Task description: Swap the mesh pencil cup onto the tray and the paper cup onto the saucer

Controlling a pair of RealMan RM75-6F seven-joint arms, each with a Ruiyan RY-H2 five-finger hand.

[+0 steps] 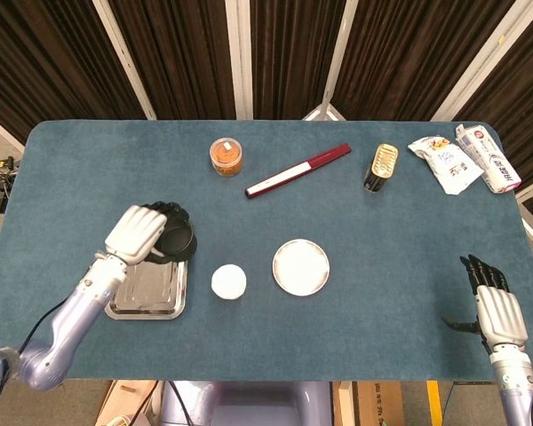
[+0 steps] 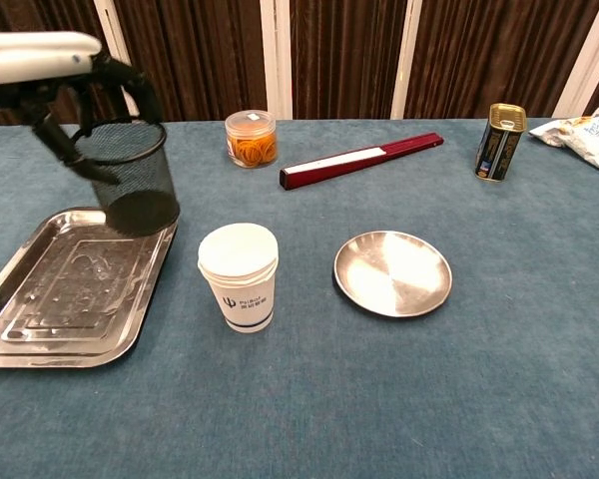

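Observation:
My left hand (image 1: 140,232) (image 2: 55,75) grips the black mesh pencil cup (image 2: 130,178) (image 1: 178,240) by its rim and holds it in the air over the right end of the steel tray (image 2: 40,309) (image 1: 147,297). The white paper cup (image 2: 239,275) (image 1: 228,281) stands on the cloth between the tray and the round steel saucer (image 2: 392,272) (image 1: 300,266). My right hand (image 1: 494,306) hangs at the table's near right corner, fingers apart, holding nothing; the chest view does not show it.
A jar of orange rubber bands (image 2: 251,138), a dark red flat box (image 2: 361,160) and a gold tin can (image 2: 502,142) line the far side. Snack packets (image 1: 466,160) lie at the far right corner.

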